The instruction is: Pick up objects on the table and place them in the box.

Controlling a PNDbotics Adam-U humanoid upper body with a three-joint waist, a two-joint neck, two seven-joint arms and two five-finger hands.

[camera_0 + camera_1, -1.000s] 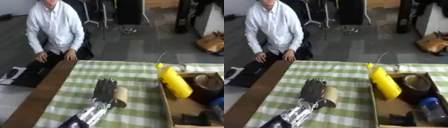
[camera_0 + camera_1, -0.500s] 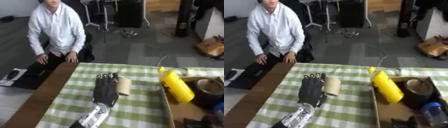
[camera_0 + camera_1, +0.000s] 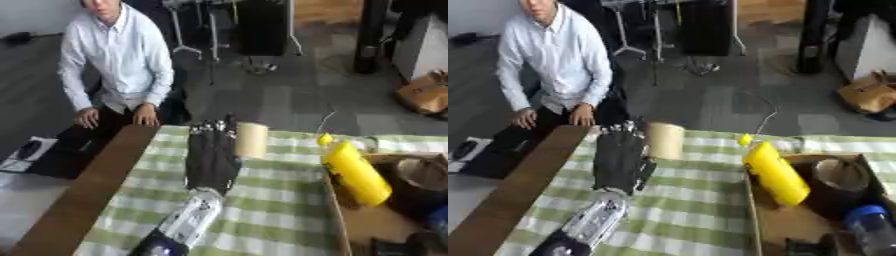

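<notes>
checked table (image 3: 262, 220), one cream cup (image 3: 251, 140)

The left robot hand (image 3: 213, 155) has risen, lifting the beige cylinder (image 3: 251, 140).

Left arm stretched forward from below, left hand (image 3: 212, 156) closed, fingers curled, back up.

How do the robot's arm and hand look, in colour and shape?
Only the left arm shows. The left hand is black and long, with slim fingers. Its wrist and forearm are silver-white and rounded, turning dark again near the lower edge. No cables or markings can be made out.
</notes>
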